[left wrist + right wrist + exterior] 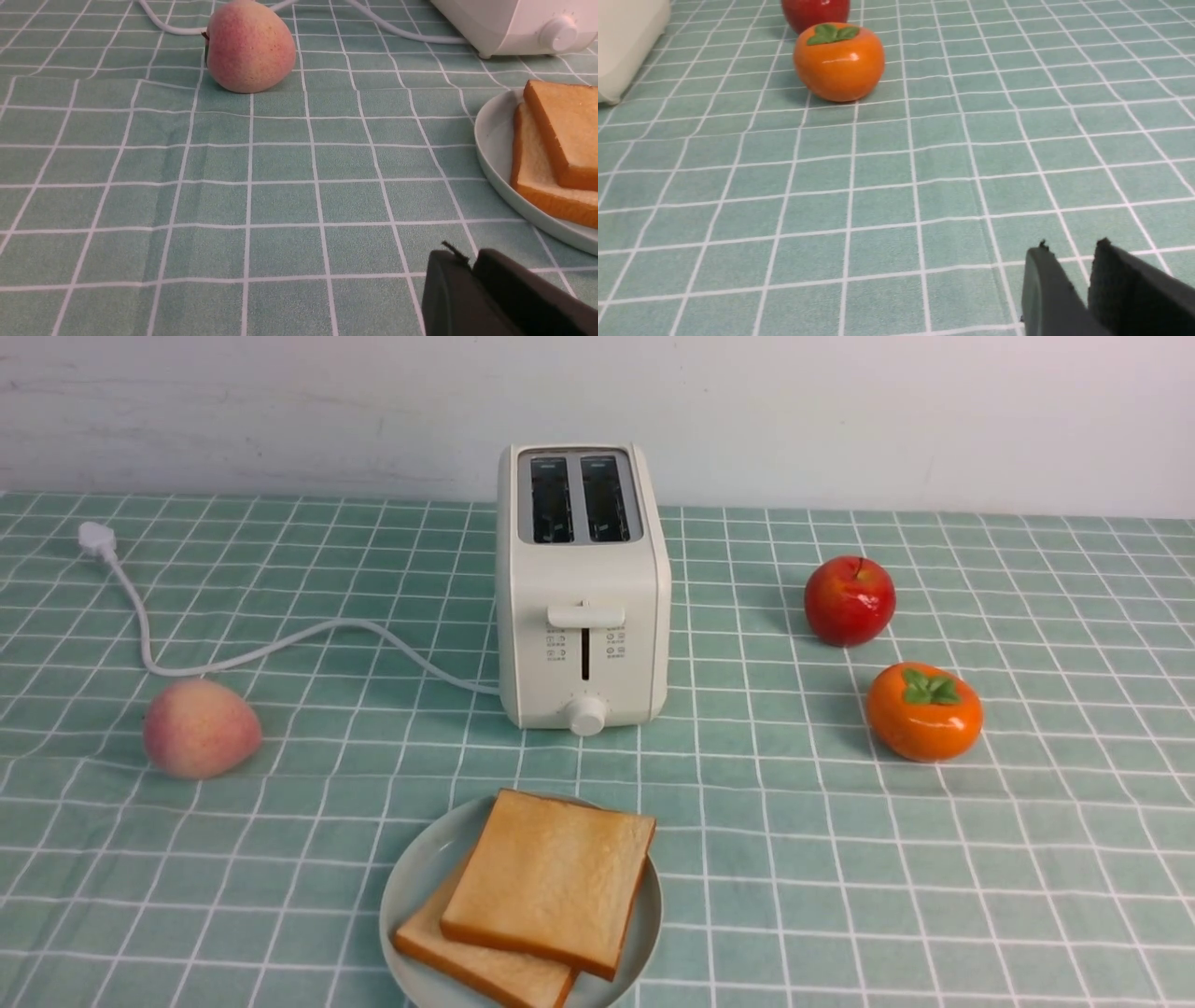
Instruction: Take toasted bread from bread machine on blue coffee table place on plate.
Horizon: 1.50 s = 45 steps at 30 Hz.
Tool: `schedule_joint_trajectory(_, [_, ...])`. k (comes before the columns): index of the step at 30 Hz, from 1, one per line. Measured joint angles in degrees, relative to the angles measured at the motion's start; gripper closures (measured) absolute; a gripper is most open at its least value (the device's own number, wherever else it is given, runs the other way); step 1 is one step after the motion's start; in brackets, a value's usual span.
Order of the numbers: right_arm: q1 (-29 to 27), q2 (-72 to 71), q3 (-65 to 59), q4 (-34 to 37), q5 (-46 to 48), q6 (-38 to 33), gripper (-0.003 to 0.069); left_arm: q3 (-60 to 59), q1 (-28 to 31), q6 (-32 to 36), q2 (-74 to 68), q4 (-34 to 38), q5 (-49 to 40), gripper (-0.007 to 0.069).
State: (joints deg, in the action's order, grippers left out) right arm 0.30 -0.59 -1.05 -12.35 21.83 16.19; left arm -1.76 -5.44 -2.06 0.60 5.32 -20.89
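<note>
Nearest, on the pale teal-green cloth with white grid lines covering the blue coffee table [840, 859], sits the round pale blue-green plate [420, 877] with a low rim, and on it lie the two thick square slices of toasted bread [549, 877], golden-tan with orange-brown crusts, the upper slice overlapping the lower one. Neither arm appears in the front view. Low over bare cloth beside the plate, the left gripper [472, 266] shows dark fingers nearly together with only a thin gap, holding nothing. Over bare cloth on the other side, the right gripper [1069, 254] has its black fingers slightly apart, with cloth visible between them, also empty. Farther back to the left lies a pinkish peach [199, 728], and to the right an orange persimmon with a green leafy cap [924, 711]. Behind the plate stands the cream-white boxy two-slot bread machine [583, 588], both slots empty, its white cord [280, 649] curving leftward to a plug. A shiny red apple [850, 600] sits beyond the persimmon.
</note>
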Motion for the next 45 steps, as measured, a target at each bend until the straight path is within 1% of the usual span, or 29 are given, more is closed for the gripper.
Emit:
schedule_joint_trajectory(31, [-0.3,0.0,0.1,-0.7,0.3,0.0,0.0467,0.0,0.0,-0.3,0.0,-0.4,-0.1,0.0533])
schedule_joint_trajectory(36, [-0.4,0.0,0.1,-0.7,0.3,0.0,0.046,0.0,0.0,-9.2,0.0,0.4,-1.3,0.0533])
schedule_joint_trajectory(40, [-0.4,0.0,0.1,-0.7,0.3,0.0,0.0454,0.0,0.0,-14.6,0.0,-0.4,-1.3,0.0533])
schedule_joint_trajectory(45, [-0.4,0.0,0.1,-0.7,0.3,0.0,0.0449,0.0,0.0,-16.2,0.0,-2.0,-1.3,0.0523])
